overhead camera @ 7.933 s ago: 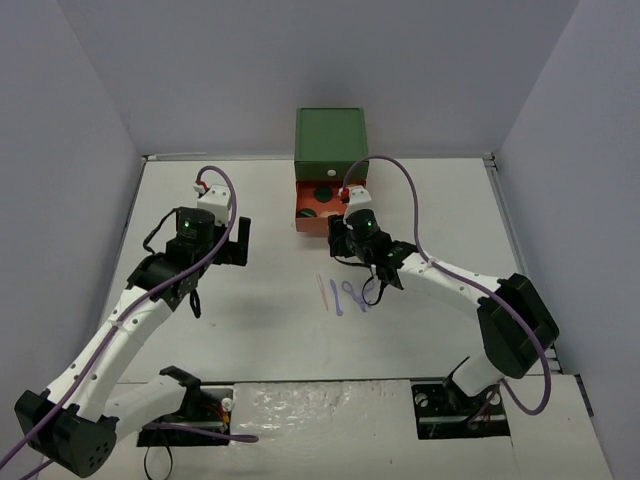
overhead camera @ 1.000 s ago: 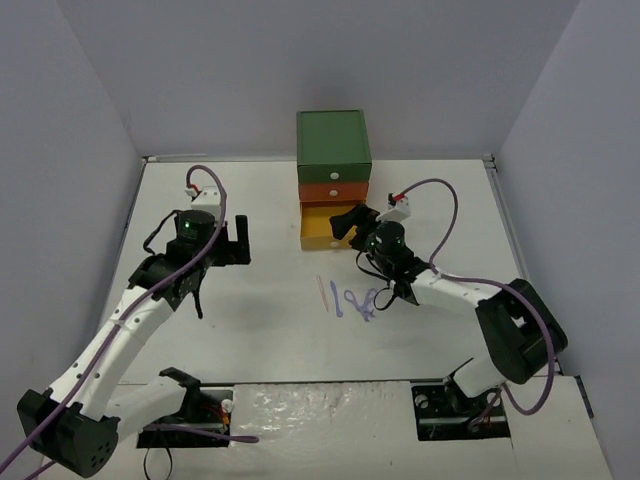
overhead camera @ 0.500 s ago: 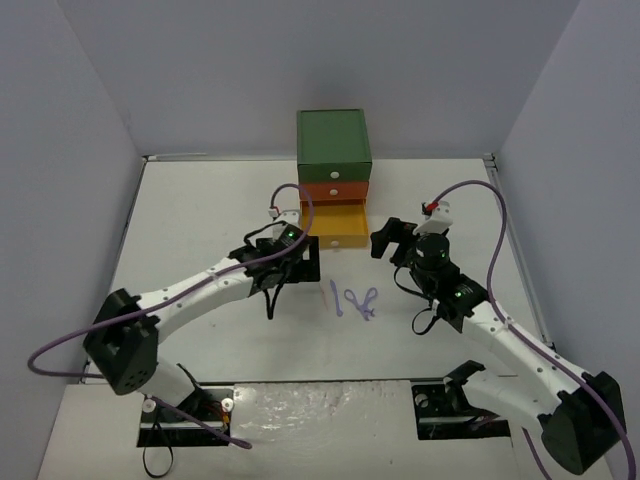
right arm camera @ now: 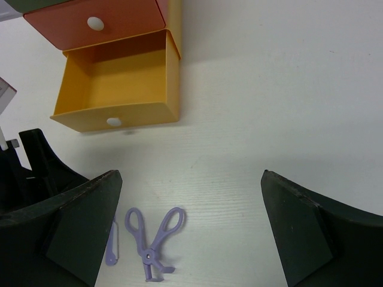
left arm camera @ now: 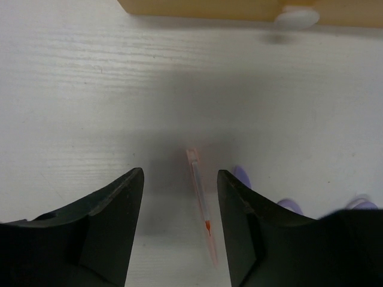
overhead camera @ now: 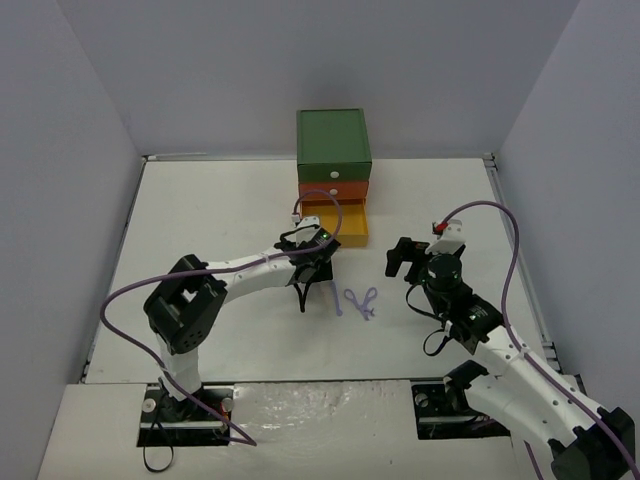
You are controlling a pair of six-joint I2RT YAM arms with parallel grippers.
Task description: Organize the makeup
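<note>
One thin pale orange stick (left arm camera: 200,215) lies flat inside the left gripper (left arm camera: 179,177).

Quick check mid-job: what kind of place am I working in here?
Probably a lab test cell: a white table boxed in by plain walls, holding a small drawer box and a few makeup tools.

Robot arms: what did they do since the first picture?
The left arm swung in to the middle and now has its jaws either side of the pale orange stick, not gripping yet. The right arm pulled back from the drawers toward its base. The orange drawer got shut and the yellow drawer opened. The lilac tools stayed put.
</note>
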